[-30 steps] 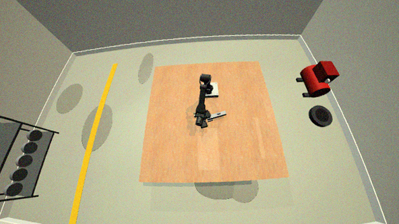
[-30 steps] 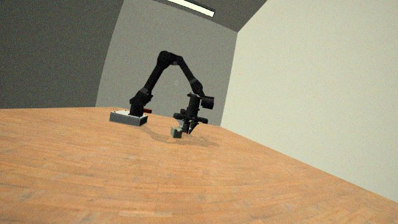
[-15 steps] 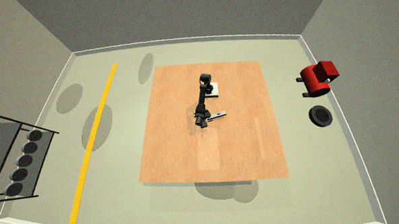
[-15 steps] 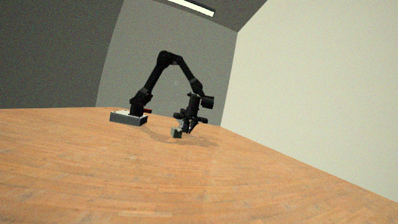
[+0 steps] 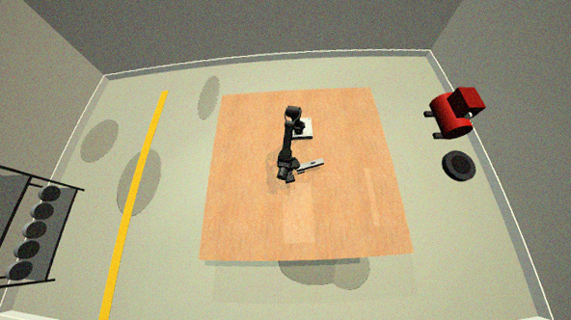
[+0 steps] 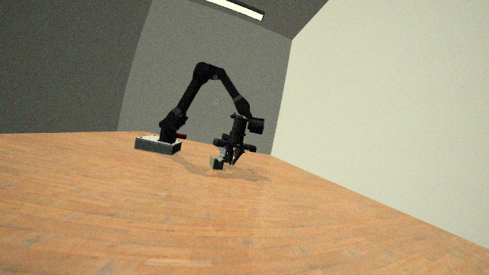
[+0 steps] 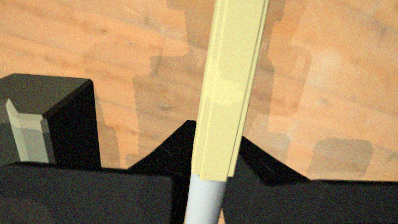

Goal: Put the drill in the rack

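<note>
Now the gripper (image 7: 212, 165) has its jaws pinching the drill (image 7: 230, 85) low over the wooden table (image 6: 244, 221), near the robot base. Judging from this, the pulling out is under way; laying it in the rack remains. Its long axis runs away from the wrist camera, grey round end nearest

Pale yellow drill (image 7: 230, 95) with grey cylindrical end, clamped in the end effector (image 7: 207, 165).
</note>
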You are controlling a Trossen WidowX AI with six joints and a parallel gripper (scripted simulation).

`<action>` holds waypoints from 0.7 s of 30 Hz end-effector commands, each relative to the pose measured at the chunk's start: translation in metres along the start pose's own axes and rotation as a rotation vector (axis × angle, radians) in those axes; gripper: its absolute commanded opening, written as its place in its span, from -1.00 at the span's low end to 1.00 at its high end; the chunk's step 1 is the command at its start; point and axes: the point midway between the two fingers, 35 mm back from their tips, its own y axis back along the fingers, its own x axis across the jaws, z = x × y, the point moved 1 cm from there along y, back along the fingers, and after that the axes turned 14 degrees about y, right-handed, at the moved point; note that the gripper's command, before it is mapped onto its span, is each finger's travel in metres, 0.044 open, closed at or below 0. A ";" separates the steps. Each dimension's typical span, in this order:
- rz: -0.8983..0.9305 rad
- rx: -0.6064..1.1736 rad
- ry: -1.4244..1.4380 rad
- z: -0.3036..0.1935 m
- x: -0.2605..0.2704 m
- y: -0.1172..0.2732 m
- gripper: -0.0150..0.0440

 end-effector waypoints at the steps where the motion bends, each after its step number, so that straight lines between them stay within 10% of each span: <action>1: -0.003 0.001 0.003 -0.007 0.000 0.000 -0.49; 21: -0.002 0.004 0.003 -0.037 0.007 -0.001 -0.49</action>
